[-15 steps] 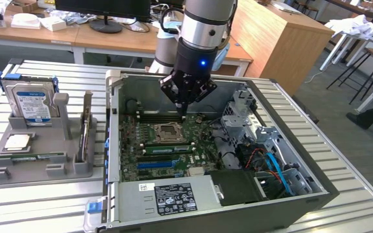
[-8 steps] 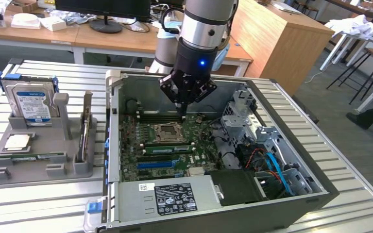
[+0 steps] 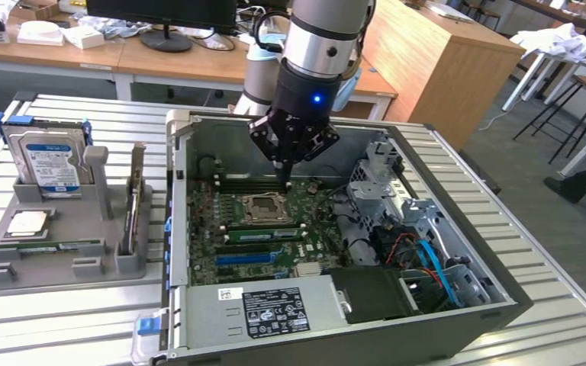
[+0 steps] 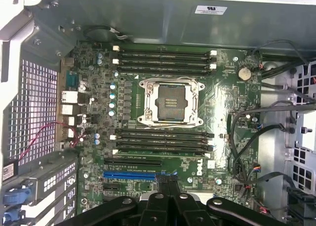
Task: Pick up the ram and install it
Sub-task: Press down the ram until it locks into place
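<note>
The ram point(image 3: 132, 200) is a long thin board standing on edge in a slot of the grey holder point(image 3: 100, 267), at the exterior view's left beside the open computer case point(image 3: 497, 301). My gripper point(image 3: 286, 180) hangs inside the case, well away from the ram, over the motherboard point(image 3: 272, 263) just behind the empty processor socket point(image 3: 263, 206). Its fingers are shut together with nothing between them. In the wrist view the gripper point(image 4: 168, 184) points down at the board, with the socket point(image 4: 169, 102) and black memory slots point(image 4: 163, 139) on either side of it, the socket empty but one slot already holding a green memory stick.
The holder also carries a blue-labelled hard drive point(image 3: 49, 164), a square silver processor point(image 3: 27, 223) and a short green strip point(image 3: 54, 246). Drive cages and cables point(image 3: 415, 236) crowd the case's right side. A power supply point(image 3: 272, 309) lies along its near edge.
</note>
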You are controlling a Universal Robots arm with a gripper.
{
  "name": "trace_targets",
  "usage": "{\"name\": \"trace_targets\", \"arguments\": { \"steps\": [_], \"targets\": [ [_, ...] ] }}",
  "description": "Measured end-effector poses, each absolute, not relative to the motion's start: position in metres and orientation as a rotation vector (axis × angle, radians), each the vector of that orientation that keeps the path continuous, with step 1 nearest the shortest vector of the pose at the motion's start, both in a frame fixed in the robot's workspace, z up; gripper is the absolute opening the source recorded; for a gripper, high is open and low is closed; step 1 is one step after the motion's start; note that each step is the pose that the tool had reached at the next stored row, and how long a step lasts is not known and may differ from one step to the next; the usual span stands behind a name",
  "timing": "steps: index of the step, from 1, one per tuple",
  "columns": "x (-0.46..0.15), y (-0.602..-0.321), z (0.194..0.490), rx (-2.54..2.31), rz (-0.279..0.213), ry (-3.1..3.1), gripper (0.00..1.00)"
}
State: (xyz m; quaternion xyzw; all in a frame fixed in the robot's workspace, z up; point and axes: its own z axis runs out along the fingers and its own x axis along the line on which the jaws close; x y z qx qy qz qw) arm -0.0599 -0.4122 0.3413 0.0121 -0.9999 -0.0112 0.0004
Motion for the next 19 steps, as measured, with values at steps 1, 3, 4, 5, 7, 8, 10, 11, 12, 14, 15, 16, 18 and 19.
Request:
{"name": "trace_targets", "arguments": {
  "steps": [1, 3, 4, 5, 7, 8, 10, 11, 12, 14, 15, 16, 18, 19],
  "targets": [
    [-0.0599, -0.4122, 0.3413, 0.038, -0.035, -3.140, 0.10],
    [-0.0596, -0.4122, 0.3413, 0.037, -0.035, -3.140, 0.10],
    [-0.0594, -0.4122, 0.3413, 0.037, -0.035, -3.140, 0.10],
    [-0.0592, -0.4122, 0.3413, 0.037, -0.035, -3.140, 0.10],
    [-0.0585, -0.4122, 0.3413, 0.036, -0.035, -3.140, 0.10],
    [-0.0584, -0.4122, 0.3413, 0.035, -0.035, -3.140, 0.10],
    [-0.0583, -0.4122, 0.3413, 0.034, -0.035, -3.140, 0.10],
    [-0.0575, -0.4122, 0.3412, 0.034, -0.035, -3.140, 0.10],
    [-0.0566, -0.4122, 0.3413, 0.033, -0.035, -3.139, 0.10],
    [-0.0558, -0.4122, 0.3413, 0.032, -0.035, -3.139, 0.10],
    [-0.0557, -0.4122, 0.3413, 0.032, -0.035, -3.139, 0.10],
    [-0.0555, -0.4122, 0.3413, 0.032, -0.035, -3.139, 0.10],
    [-0.0555, -0.4122, 0.3413, 0.032, -0.035, -3.139, 0.10],
    [-0.0555, -0.4122, 0.3413, 0.032, -0.035, -3.139, 0.10]
  ]
}}
